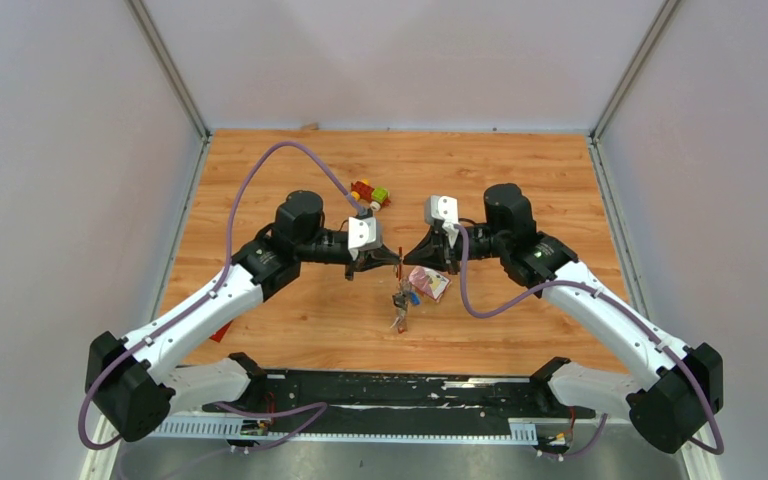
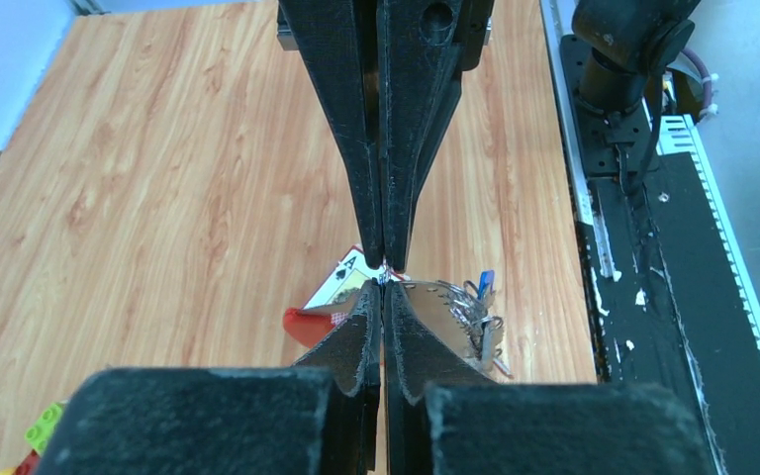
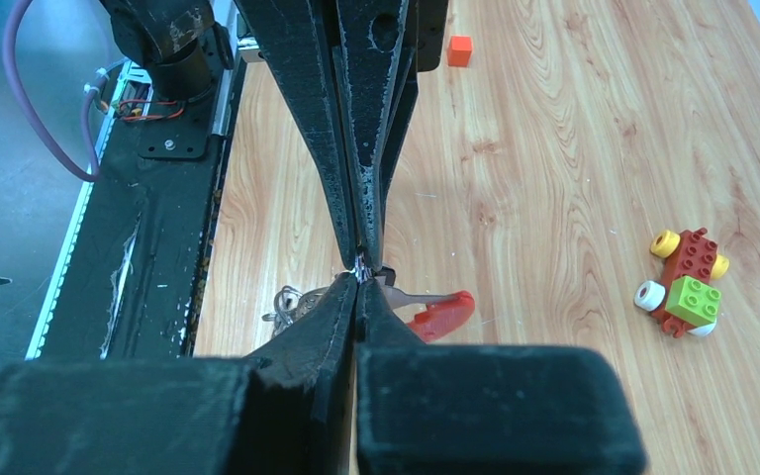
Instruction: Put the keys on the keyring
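The left gripper (image 1: 392,260) and right gripper (image 1: 410,257) meet tip to tip, each pinched fully closed on the thin ring (image 2: 386,269) over mid-table. I judge the step needs firm pinches and a gentle opposing twist to part the coil. I count 1 ring, 1 red fob (image 3: 440,317), 1 blue key head (image 2: 485,282) and 1 car (image 1: 370,193) at 11 o'clock; the keys (image 1: 400,303) bunched at 6 o'clock are too tangled to count.

Toy car (image 1: 370,193) and pink packet (image 1: 430,283) clutter the table's (image 1: 260,180) middle; the keys hang above it.
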`<state>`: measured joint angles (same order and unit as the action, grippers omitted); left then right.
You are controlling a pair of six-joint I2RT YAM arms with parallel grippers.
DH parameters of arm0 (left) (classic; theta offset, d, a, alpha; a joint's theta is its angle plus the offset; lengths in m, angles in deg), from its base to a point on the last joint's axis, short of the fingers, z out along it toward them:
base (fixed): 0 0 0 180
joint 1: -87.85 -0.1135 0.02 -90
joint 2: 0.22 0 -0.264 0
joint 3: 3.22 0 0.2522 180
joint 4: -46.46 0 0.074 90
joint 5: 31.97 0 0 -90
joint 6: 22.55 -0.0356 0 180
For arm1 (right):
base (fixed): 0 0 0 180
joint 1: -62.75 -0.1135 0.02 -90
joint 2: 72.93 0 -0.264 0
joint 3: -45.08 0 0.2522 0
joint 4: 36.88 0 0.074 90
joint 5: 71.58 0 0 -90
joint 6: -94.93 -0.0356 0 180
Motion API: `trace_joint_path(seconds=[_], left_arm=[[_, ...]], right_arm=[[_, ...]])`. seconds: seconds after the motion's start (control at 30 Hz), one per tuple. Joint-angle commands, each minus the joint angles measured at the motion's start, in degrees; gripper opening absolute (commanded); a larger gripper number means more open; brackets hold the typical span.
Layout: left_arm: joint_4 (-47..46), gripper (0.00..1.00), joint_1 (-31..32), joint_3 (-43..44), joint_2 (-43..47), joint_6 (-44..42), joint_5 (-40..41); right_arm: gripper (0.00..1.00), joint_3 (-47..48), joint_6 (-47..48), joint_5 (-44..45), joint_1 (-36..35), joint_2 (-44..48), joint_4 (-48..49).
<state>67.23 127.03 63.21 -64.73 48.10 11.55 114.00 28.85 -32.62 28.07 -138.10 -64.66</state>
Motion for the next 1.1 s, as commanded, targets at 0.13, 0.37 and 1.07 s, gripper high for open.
trace_joint_path(seconds=[0.13, 0.37, 1.07], left_arm=[[15.3, 0.0, 2.3, 8.3, -0.8, -5.7, 5.3], [28.5, 0.0, 4.5, 15.9, -2.7, -6.2, 11.4], [31.1, 0.0, 5.7, 20.8, -5.7, -1.1, 7.4]], right_arm=[[0.21, 0.2, 2.7, 2.9, 0.1, 1.5, 0.8], [0.39, 0.3, 3.6, 1.6, 0.1, 2.1, 0.2], [0.31, 1.6, 2.3, -7.9, -2.1, -1.1, 0.3]])
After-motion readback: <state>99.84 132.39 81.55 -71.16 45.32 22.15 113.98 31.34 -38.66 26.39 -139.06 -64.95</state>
